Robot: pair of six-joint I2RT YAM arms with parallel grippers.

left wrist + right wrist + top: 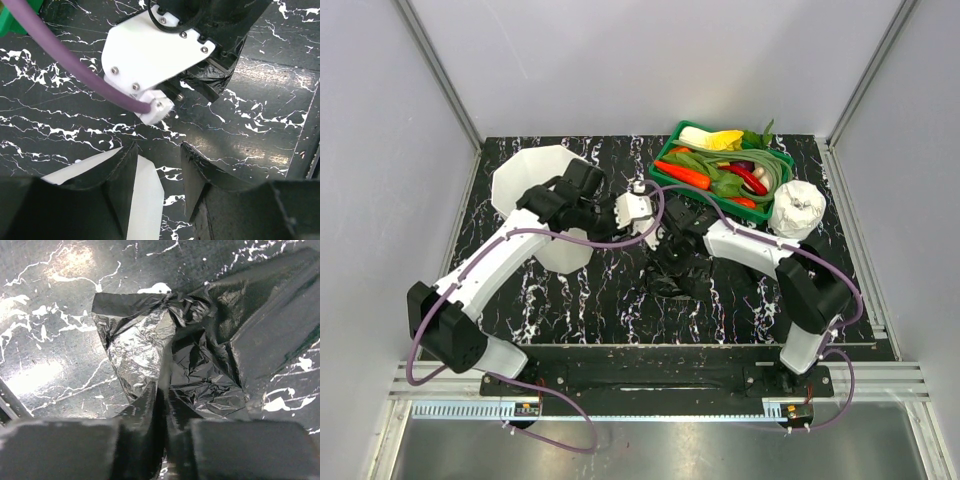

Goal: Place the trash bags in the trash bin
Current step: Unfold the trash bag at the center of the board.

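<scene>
I see the black marbled table point(620, 310) filling the floor of the cell, with both arms reaching in over its middle. The biggest thing on it is the trash bin point(525, 175), white and faceted, on the left side of the table. My left arm lies across its near wall, and I cannot tell whether the bin stands straight or leans. At the far right sits the green tray point(663, 163) of vegetables, with a white crumpled lump point(798, 208) just beside its near right corner.

The trash bags point(200, 375) lie on the table near the centre as a crinkled, glossy black heap, well apart from the bin and outside it.

The right gripper point(161, 395) is down on that heap. Its fingers are drawn almost together, with a fold of the black film pinched between them.

The left gripper point(158, 150) hangs well above the table, just beside the bin, about half open. The jaws stand apart over bare table and a white edge of the bin shows under the left finger. I see nothing clamped between them. It faces the right wrist's white plate point(150, 55) and purple cable point(65, 60).
</scene>
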